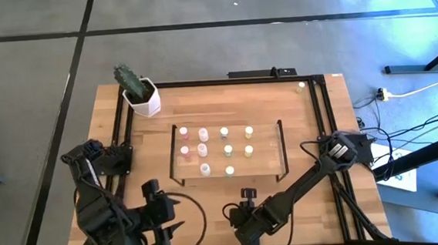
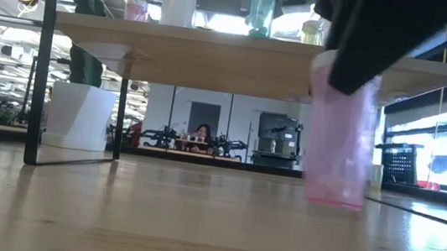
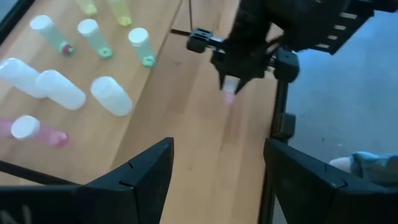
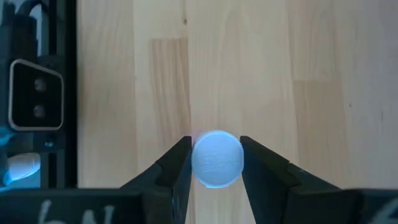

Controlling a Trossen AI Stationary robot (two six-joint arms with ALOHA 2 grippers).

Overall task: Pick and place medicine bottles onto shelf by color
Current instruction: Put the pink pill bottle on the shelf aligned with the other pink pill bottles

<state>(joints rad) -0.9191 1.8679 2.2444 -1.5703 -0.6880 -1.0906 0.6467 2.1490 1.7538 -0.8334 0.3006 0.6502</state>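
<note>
right gripper (image 1: 249,227) is clamped on a pink bottle (image 2: 339,139) by its pale cap, hanging at the table's (image 1: 313,139) near edge, in front of the shelf (image 1: 264,166). ten bottles stand on the shelf in four columns. left gripper (image 1: 161,219) waits near-left, fingers spread, holding nothing.

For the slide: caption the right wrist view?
Right gripper shut on a pink medicine bottle, above the bare wooden tabletop.

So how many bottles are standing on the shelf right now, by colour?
Pink bottles: 2
White bottles: 3
Green bottles: 3
Yellow bottles: 2
Total on the shelf: 10
</note>
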